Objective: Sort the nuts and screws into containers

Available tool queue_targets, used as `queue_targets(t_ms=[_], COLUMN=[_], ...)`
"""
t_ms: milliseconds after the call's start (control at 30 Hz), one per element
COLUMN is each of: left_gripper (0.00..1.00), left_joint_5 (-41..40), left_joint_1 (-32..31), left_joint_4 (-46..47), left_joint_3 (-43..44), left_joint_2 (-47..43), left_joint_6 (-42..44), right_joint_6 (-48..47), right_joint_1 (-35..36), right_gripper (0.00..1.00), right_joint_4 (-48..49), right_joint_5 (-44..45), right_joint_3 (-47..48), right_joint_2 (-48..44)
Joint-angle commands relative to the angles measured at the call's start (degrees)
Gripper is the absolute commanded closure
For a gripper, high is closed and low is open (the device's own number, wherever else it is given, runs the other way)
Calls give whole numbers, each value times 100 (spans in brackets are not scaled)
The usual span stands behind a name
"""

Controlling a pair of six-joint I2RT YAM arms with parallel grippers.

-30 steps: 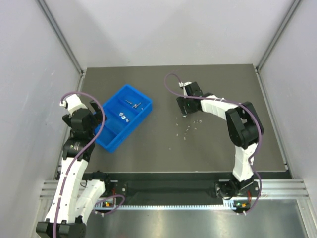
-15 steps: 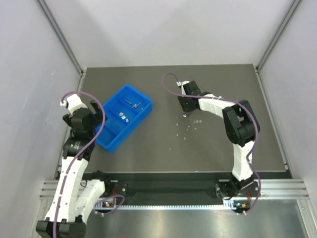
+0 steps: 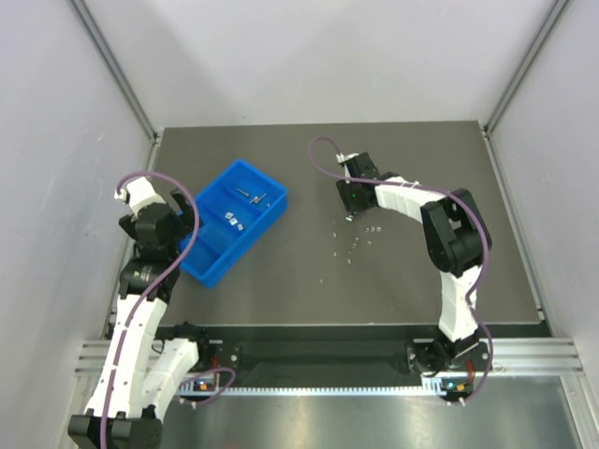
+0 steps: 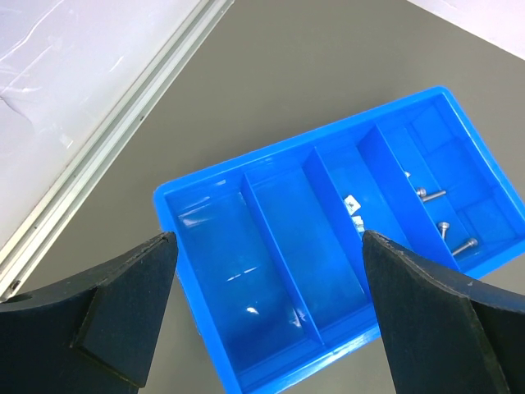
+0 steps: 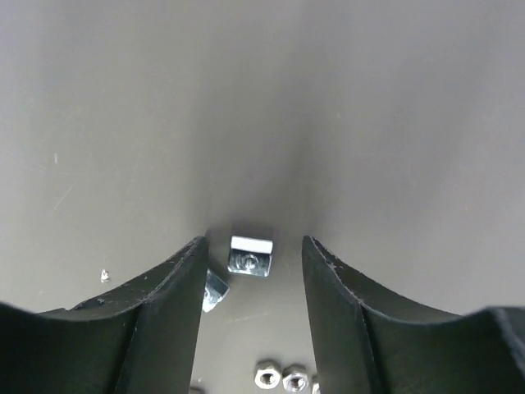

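Nuts (image 3: 354, 241) lie loose on the table (image 5: 246, 98). One square nut (image 5: 250, 254) sits between the right gripper's (image 5: 252, 243) part-spread fingers, with a gap either side. The left gripper (image 4: 268, 238) hangs wide apart over the blue tray (image 4: 303, 141).

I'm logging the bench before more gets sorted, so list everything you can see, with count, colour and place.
tray: one, bright blue, divided into compartments, on the table's left half
screws: three, silver, at the tray's far end
nuts in the tray: three that show, silver, in the compartment beside the screws
loose nuts: several, silver, too small to count, on the table right of the tray
square nut: one, silver, on the table at the far edge of the loose nuts
table: one, dark grey
left gripper: one, black, open, above the tray
right gripper: one, black, open, jaws either side of the square nut, not touching it
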Motion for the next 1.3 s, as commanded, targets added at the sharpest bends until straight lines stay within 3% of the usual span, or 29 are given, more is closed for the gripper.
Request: queue_targets(t_ms=[0,233,500,700,900,1133,1267], left_gripper=[1,1,1,1,1,1,1], left_joint_5=[-3,-21,-47,-65,14,58,41], left_joint_1=[21,21,21,21,21,21,21], left_joint_4=[264,264,264,264,272,290,299], left_joint_3=[1,-7,-16,-7,-7,-25,-34], left_joint_2=[-47,-74,-100,-109,-117,-205,-240], left_joint_6=[47,47,47,47,56,56,56], right_joint_6=[251,278,374,567,533,462,567], right_joint_1=[77,77,77,270,1490,2519,2749], right_gripper=[50,59,82,91,91,92,92], right_joint_4=[-461,-462,-409,-426,-980,-1192,-823], right_joint_5=[250,321,294,-127,66,-276,-313], right_joint_3=[81,46,37,423,2407,5008,5336], right_joint_2=[-195,-107,-10,-651,-530,1129,1554])
